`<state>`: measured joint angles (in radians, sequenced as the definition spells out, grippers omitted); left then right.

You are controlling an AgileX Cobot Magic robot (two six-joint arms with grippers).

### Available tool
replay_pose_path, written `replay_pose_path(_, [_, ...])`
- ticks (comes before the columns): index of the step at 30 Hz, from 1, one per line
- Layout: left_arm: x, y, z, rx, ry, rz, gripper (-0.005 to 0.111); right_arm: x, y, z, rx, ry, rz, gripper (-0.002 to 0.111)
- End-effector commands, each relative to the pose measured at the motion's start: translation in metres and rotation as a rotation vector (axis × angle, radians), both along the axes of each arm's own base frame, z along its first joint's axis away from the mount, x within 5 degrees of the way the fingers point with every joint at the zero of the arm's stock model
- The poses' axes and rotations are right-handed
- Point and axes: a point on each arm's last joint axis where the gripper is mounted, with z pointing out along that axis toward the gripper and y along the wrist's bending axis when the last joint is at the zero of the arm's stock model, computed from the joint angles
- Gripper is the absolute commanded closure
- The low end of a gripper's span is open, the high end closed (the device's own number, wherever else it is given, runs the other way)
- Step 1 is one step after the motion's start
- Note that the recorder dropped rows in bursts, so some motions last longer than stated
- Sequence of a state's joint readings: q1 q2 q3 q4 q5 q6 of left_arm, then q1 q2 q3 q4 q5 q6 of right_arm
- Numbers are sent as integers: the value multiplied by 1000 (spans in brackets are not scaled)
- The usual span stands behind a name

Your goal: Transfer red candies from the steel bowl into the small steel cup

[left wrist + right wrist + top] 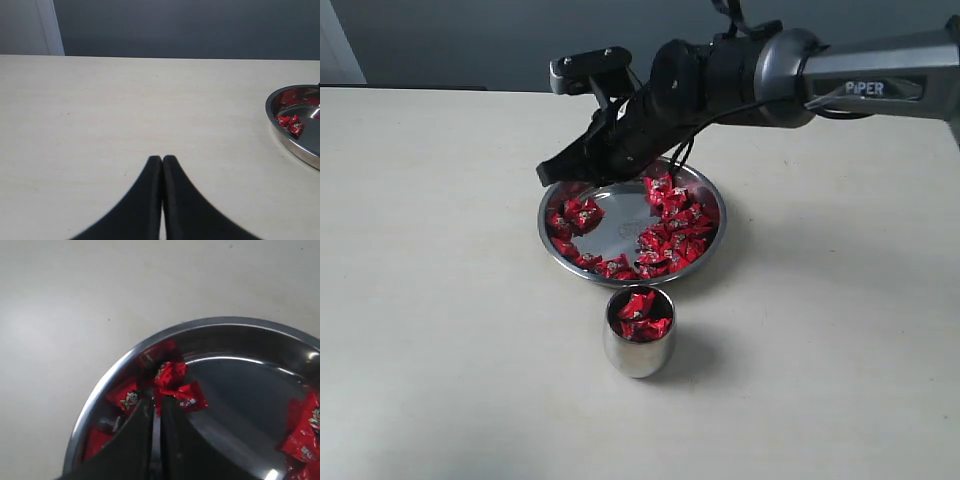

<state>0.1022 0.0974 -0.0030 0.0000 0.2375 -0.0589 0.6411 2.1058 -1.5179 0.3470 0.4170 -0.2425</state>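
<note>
Candy (171, 376) in a red wrapper lay below the near-closed, empty fingertips of the right gripper (156, 397), inside the steel bowl (620, 215) near its rim. Other red candies (672, 235) lay around the bowl's floor. The small steel cup (638, 358) stood just beside the bowl on the table (440, 300), holding several candies. The left gripper (162, 160) was closed and empty, off to the side of the bowl

Red candies (672, 225) with pale marks, silver bowl (620, 212) and cup (638, 358).
</note>
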Motion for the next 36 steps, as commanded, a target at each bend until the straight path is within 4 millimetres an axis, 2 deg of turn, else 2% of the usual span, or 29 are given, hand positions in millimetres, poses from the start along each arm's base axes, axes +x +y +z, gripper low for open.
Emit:
replay_pose_path(1, [0, 0, 0, -1, -7, -5, 106, 7, 0, -24, -23, -21, -10, 79])
replay_pose_path(4, [0, 0, 0, -1, -7, -5, 106, 11, 2, -35, -16, -44, -27, 63])
replay_pose_path(8, [0, 0, 0, -1, -7, -5, 106, 21, 8, -55, -22, -45, -31, 65])
replay_pose_path(16, [0, 0, 0, -1, -7, -5, 106, 26, 15, -72, -58, 26, -4, 65])
replay_pose_path(18, [0, 0, 0, -1, -7, -5, 106, 24, 14, -75, -72, 54, 4, 70])
replay_pose_path(21, [0, 0, 0, -1, -7, -5, 106, 24, 14, -75, -72, 55, 5, 95])
replay_pose_path(23, [0, 0, 0, -1, -7, -5, 106, 24, 14, -75, -70, 57, 1, 105])
replay_pose_path(27, [0, 0, 0, -1, -7, -5, 106, 23, 14, -65, -63, 57, 2, 109])
replay_pose_path(36, [0, 0, 0, -1, -7, -5, 106, 12, 9, -11, -54, 67, 39, 109])
